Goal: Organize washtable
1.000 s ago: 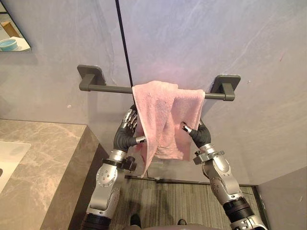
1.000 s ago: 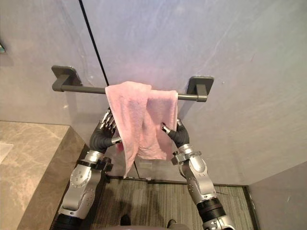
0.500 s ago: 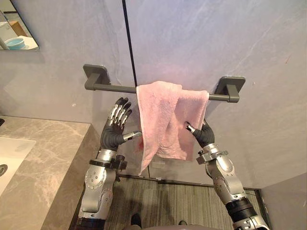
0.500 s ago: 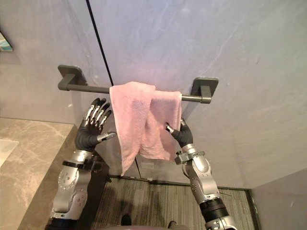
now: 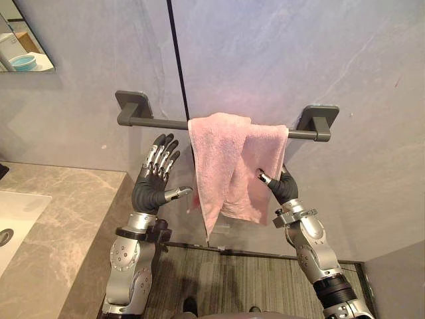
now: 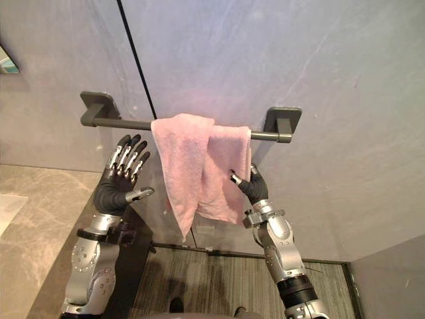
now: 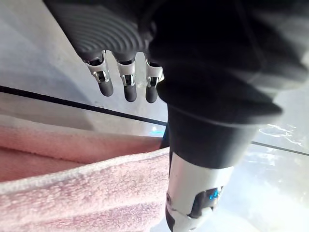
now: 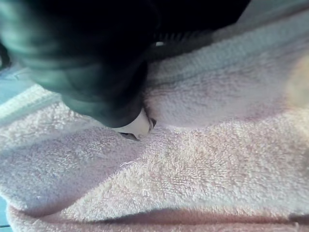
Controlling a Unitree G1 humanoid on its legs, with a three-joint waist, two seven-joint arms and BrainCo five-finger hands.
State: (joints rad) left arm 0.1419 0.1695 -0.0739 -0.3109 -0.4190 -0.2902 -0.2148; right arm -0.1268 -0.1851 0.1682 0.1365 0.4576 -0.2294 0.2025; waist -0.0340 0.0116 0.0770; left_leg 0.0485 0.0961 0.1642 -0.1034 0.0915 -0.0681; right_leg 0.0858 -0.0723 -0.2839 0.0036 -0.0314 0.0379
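Grey wall (image 5: 299, 53) faces you; the marbled table (image 5: 60, 219) sits at lower left. A dark towel bar (image 5: 159, 123) is fixed across the wall. The pink towel (image 5: 226, 166) is draped over the bar's middle, bunched, with its left fold hanging lower than its right. Your left hand (image 5: 154, 186) is raised below the bar, just left of the towel and clear of it, fingers straight and spread, released. Your right hand (image 5: 282, 188) pinches the towel's right edge, thumb pressed on its front face.
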